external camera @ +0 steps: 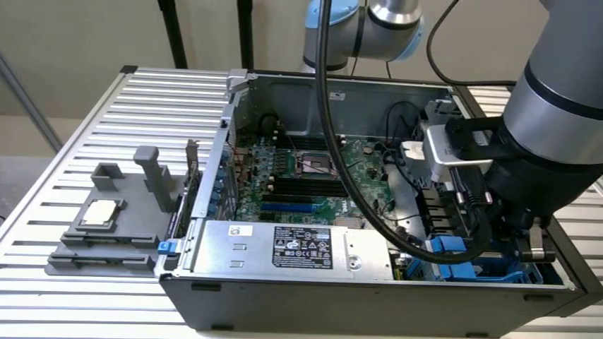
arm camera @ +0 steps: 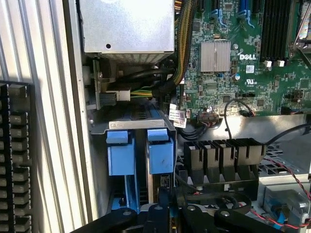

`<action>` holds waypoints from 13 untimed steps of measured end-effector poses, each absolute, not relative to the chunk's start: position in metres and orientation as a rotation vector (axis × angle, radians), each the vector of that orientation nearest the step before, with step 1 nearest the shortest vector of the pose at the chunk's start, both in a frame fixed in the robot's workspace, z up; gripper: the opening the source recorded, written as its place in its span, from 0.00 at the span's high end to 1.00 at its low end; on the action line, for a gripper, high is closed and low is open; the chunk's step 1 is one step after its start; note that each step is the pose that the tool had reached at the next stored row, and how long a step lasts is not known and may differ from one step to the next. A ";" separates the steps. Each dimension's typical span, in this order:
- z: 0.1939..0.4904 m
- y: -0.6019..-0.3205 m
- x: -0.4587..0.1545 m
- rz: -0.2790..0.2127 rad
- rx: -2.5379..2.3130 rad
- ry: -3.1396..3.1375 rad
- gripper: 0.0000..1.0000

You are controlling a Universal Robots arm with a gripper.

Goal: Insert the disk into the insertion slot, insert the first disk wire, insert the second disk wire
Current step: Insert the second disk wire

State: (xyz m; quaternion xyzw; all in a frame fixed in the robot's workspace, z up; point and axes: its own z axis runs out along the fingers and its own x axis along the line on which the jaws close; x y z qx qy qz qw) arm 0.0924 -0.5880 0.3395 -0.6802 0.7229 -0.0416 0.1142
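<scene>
The arm reaches down into the open dark grey computer case [external camera: 377, 300], at about four o'clock in the exterior view, over the drive bays in the case's near corner on the exterior view's right. The pincer [arm camera: 170, 201] sits low over the bays, its black body crossing the near edge of the wrist view. Whether its jaws are clamped on anything cannot be told from either view.

The disk [arm camera: 160, 167] stands in its blue carrier inside the insertion slot [arm camera: 141, 125], with the carrier's blue tab just beside a second blue tab [arm camera: 120, 151] in the neighbouring bay. The pincer is directly over the end of the disk; contact cannot be made out.

At twelve o'clock from the bays in the wrist view lie a bundle of yellow and black wires [arm camera: 182, 43] and the silver power-supply box [arm camera: 127, 26]. The green motherboard [arm camera: 243, 63] spreads out at about two o'clock, and a row of black connectors [arm camera: 223, 153] sits at three o'clock from the disk.

In the exterior view, a grey fixture [external camera: 113, 226] rests on the slatted bench [external camera: 66, 304] at nine o'clock from the case.
</scene>
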 end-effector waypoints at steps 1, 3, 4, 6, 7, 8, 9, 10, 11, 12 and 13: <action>0.339 -0.588 0.092 -0.122 -1.994 2.118 0.84; 0.339 -0.589 0.092 -0.122 -1.995 2.116 0.84; 0.338 -0.589 0.092 -0.121 -1.995 2.116 0.84; 0.338 -0.590 0.092 -0.120 -1.995 2.114 0.84; 0.338 -0.590 0.092 -0.119 -1.995 2.113 0.84; 0.337 -0.590 0.092 -0.118 -1.995 2.112 0.84; 0.337 -0.590 0.092 -0.117 -1.995 2.111 0.84; 0.337 -0.590 0.092 -0.117 -1.995 2.110 0.84; 0.337 -0.590 0.092 -0.116 -1.995 2.109 0.84; 0.337 -0.590 0.092 -0.116 -1.995 2.109 0.84; 0.337 -0.590 0.092 -0.115 -1.994 2.108 0.84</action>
